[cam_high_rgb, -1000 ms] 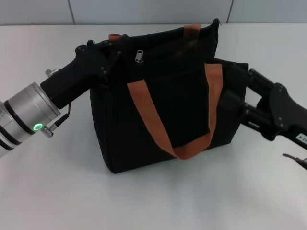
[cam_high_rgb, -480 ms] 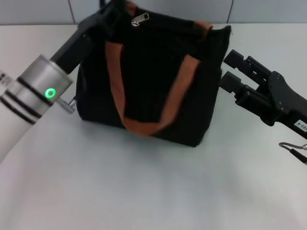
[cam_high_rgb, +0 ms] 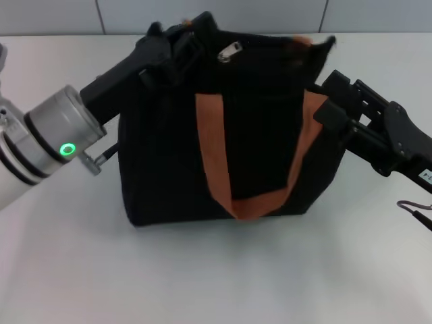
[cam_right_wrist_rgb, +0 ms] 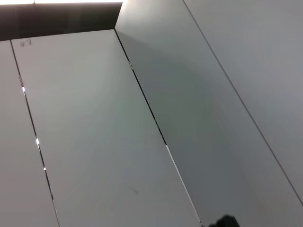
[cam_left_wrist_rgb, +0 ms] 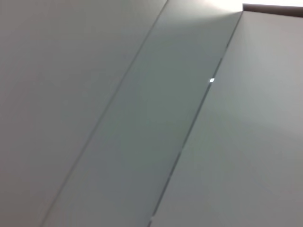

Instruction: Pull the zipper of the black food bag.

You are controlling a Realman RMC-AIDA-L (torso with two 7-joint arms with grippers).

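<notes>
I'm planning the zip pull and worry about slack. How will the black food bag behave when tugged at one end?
The black food bag looks like soft fabric with a sagging top edge, so it would probably buckle rather than resist. The left gripper and right gripper at its ends suggest it needs bracing. Standing free on the table, it may slide.

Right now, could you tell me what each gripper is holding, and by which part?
The left gripper grips the black food bag at its top left corner. The right gripper presses its right side; a grip cannot be told.
</notes>
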